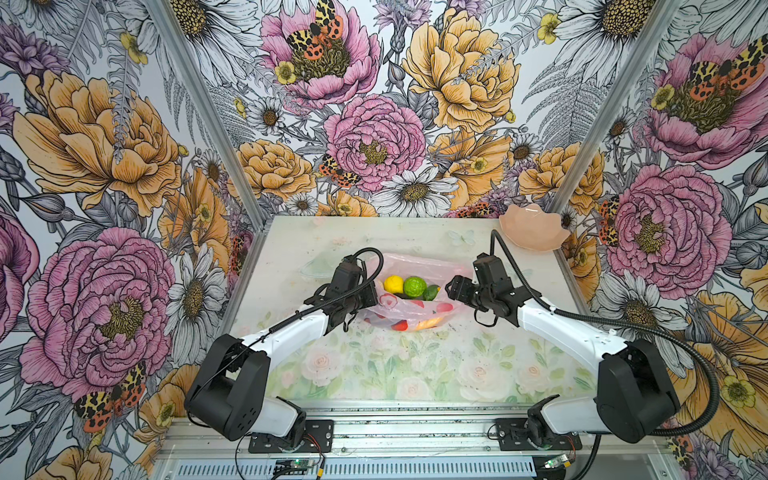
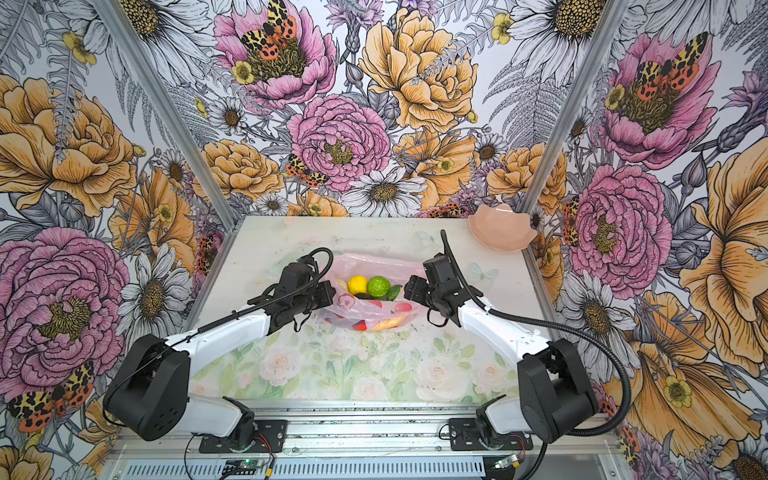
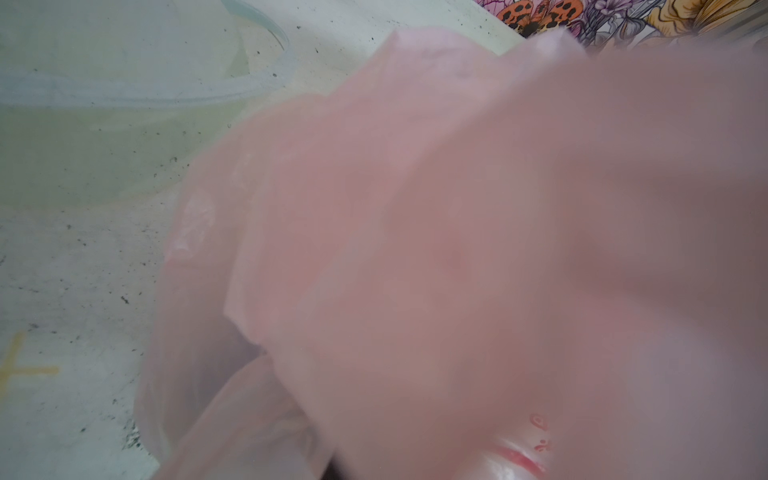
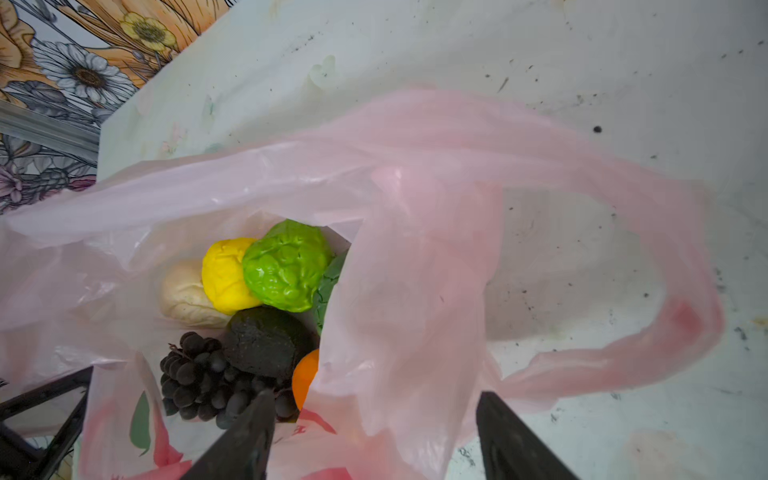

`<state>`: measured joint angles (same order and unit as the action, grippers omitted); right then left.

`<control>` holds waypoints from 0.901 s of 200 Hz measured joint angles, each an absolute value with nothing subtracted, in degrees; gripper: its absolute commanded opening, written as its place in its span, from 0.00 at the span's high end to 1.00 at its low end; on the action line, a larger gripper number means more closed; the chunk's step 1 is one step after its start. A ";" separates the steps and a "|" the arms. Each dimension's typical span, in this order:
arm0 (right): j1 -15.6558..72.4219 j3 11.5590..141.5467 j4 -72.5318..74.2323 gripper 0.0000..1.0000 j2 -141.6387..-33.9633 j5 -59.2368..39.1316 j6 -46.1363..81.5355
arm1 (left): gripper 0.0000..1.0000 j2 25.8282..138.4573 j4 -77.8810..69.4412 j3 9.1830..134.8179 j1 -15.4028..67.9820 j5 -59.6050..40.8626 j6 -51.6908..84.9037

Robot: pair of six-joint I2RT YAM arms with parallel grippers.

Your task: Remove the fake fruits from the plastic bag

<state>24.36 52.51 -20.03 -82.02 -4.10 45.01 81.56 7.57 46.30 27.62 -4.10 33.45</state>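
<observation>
The pink plastic bag (image 1: pixel 415 266) lies mid-table with its mouth open upward in both top views. Inside it show a yellow lemon (image 4: pixel 224 276), a lime (image 4: pixel 286 266), a cream lumpy piece (image 4: pixel 183 295), a dark avocado (image 4: pixel 266 340), a grape bunch (image 4: pixel 203 378) and an orange (image 4: pixel 305 376). My left gripper (image 1: pixel 372 297) is shut on the bag's left rim; pink film (image 3: pixel 457 208) covers its wrist view and hides the jaws. My right gripper (image 4: pixel 376 436) is open at the right rim, with a fold of the bag hanging loose between its fingers (image 4: pixel 245 440).
A peach petal-edged bowl (image 1: pixel 534 228) stands at the table's back right corner. A pale green curved shape is printed on the table left of the bag. The flower-printed table surface (image 1: pixel 374 365) stretches from the bag to the front edge.
</observation>
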 measured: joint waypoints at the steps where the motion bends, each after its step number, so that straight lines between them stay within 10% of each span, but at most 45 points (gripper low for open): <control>1: 24.49 52.71 -20.16 0.22 -82.39 -4.03 45.10 | 1.00 81.56 7.60 46.30 27.62 -4.10 33.45; 40: 25.93 58.46 -20.69 0.25 -89.54 -2.68 46.04 | 0.96 81.56 7.66 46.30 27.94 -4.10 33.47; 111: 26.06 62.81 -20.67 1.00 -96.88 -1.69 45.28 | 0.94 81.56 7.35 46.02 28.29 -4.16 33.74; 180: 15.18 45.17 1.98 1.00 -79.05 -16.47 47.07 | 1.00 81.43 -2.26 41.95 21.10 -7.92 40.71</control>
<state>15.18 45.17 1.98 -79.05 -16.47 47.07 81.43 -2.26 41.95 21.10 -7.92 40.71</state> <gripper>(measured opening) 0.048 0.050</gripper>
